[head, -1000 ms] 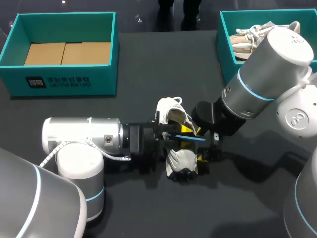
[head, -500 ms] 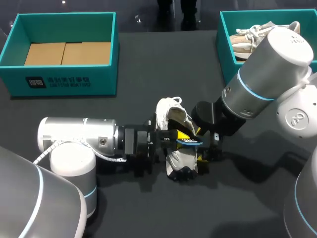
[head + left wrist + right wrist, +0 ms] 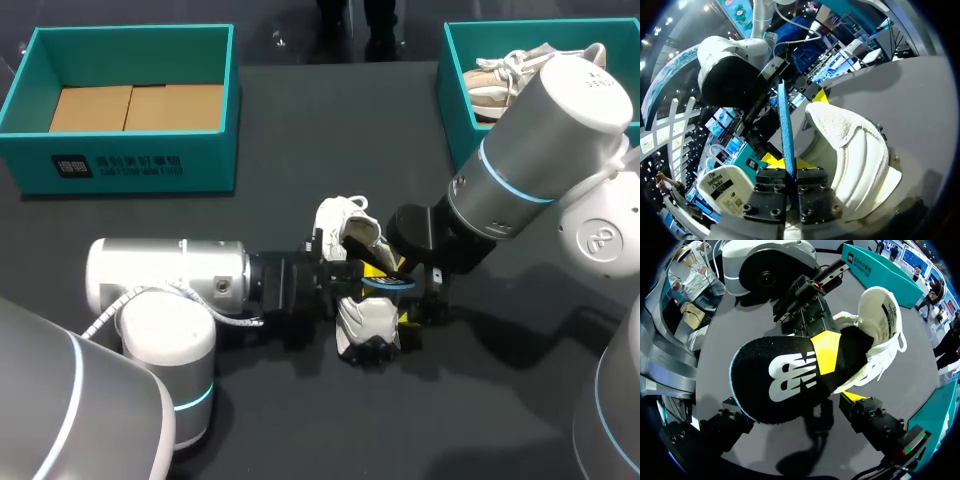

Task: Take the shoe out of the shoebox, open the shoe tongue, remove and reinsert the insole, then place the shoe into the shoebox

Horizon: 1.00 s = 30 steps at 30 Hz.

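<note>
A white shoe lies on the dark table between my two arms, toe toward the back edge. My left gripper comes in from the left and is shut on the black, blue-edged insole, which sticks out over the shoe's opening. In the left wrist view the insole stands edge-on between the pinched yellow tips of the gripper, with the shoe beside it. My right gripper sits at the shoe's right side and stands open. In the right wrist view the insole hangs over that gripper, and the shoe is ahead.
A teal shoebox with a cardboard floor stands at the back left. A second teal box at the back right holds a beige shoe. My right arm's forearm hangs over that box's near corner.
The left gripper has closed on the insole. The left arm drew back to the left, then came right again, and the insole now sits closer over the shoe's opening.
</note>
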Available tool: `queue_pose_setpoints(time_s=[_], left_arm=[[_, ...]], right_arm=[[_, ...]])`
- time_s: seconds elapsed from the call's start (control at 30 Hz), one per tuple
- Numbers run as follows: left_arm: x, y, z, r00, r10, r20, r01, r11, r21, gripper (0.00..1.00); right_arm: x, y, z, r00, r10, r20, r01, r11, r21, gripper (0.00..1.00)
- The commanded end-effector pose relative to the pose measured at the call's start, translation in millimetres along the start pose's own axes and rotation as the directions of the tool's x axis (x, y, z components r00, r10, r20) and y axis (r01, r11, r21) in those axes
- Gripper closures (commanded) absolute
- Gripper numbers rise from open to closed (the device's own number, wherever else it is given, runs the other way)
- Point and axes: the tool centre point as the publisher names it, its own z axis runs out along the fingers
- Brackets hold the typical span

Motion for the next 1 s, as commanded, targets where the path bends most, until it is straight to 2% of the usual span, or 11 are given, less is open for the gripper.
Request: queue_pose_setpoints(time_s=[0.03,0.13,0.17,0.23,0.3,0.37,0.5,0.67,0.83,1.0], left_arm=[[0.2,7.2,3.5,1.0,-0.004,-0.006,0.004,1.0,-0.007,1.0],[-0.3,1.5,-1.1,1.0,-0.01,-0.001,0.01,1.0,0.009,1.0],[-0.7,-0.9,-2.6,1.0,-0.012,0.001,0.012,1.0,0.019,0.85],[-1.8,-6.8,-5.7,1.0,-0.008,0.006,0.008,0.999,0.035,0.73],[-3.2,-13.9,-9.2,1.0,-0.008,0.012,0.008,0.998,0.06,0.67],[-4.4,-21.0,-12.0,1.0,-0.005,0.015,0.004,0.997,0.082,0.67],[-7.1,-36.5,-16.0,1.0,0.001,0.022,-0.004,0.992,0.127,0.71],[-7.6,-45.1,-15.3,1.0,0.007,0.016,-0.009,0.989,0.148,1.0],[0.4,-38.2,-8.2,0.999,0.043,-0.024,-0.04,0.992,0.118,1.0],[8.5,-22.3,-5.6,0.995,0.082,-0.048,-0.078,0.993,0.086,1.0]], right_arm=[[1.5,0.4,1.2,1.0,0.0,0.003,0.0,1.0,0.0,0.0],[1.5,0.4,1.2,1.0,0.0,0.003,0.0,1.0,0.0,0.0],[1.5,0.4,1.2,1.0,0.0,0.003,0.0,1.0,0.0,0.0],[1.5,0.4,1.2,1.0,0.0,0.003,0.0,1.0,0.0,0.0],[1.5,0.4,1.2,1.0,0.0,0.003,0.0,1.0,0.0,0.0],[1.5,0.4,1.2,1.0,0.0,0.003,0.0,1.0,0.0,0.0],[1.5,0.4,1.2,1.0,0.0,0.003,0.0,1.0,0.0,0.0],[1.5,0.4,1.2,1.0,0.0,0.003,0.0,1.0,0.0,0.0],[1.5,0.4,1.2,1.0,0.0,0.003,0.0,1.0,0.0,0.0],[1.5,0.4,1.2,1.0,0.0,0.003,0.0,1.0,0.0,0.0]])
